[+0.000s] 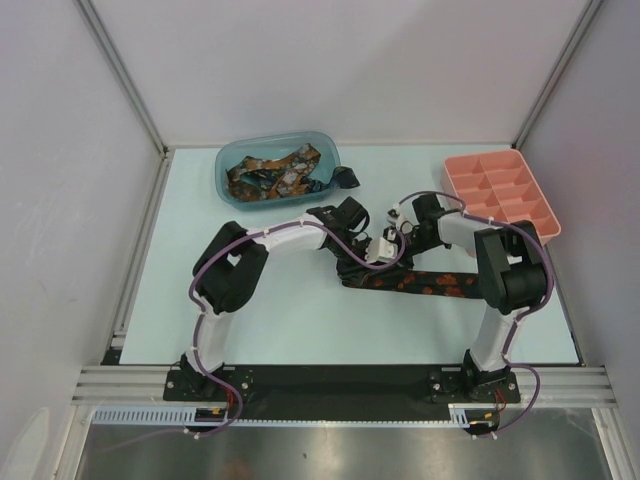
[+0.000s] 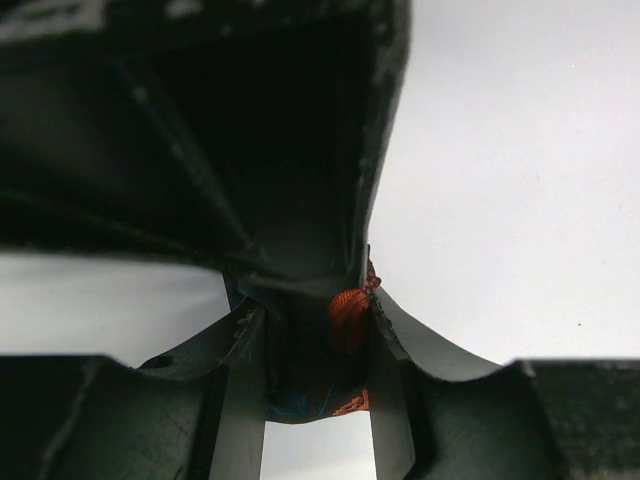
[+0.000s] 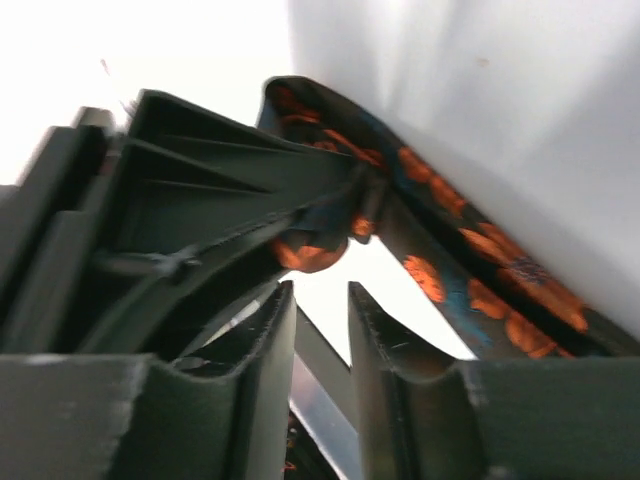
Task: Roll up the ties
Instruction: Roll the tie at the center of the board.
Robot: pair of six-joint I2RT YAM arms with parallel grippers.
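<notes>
A dark tie (image 1: 425, 284) with orange-red blotches lies stretched across the table's middle, its left end lifted. My left gripper (image 1: 377, 247) is shut on that end; in the left wrist view the fabric (image 2: 348, 318) is pinched between the fingers of the left gripper (image 2: 318, 345). My right gripper (image 1: 400, 226) sits just right of it, jaws a narrow gap apart with nothing between them. In the right wrist view the right gripper (image 3: 320, 310) faces the left gripper (image 3: 210, 200), and the tie (image 3: 480, 285) runs away to the right.
A blue bin (image 1: 228, 182) holding several more ties (image 1: 270, 172) stands at the back centre, one tie end hanging over its right rim. A pink divided tray (image 1: 452, 180) stands at the back right. White walls enclose the table.
</notes>
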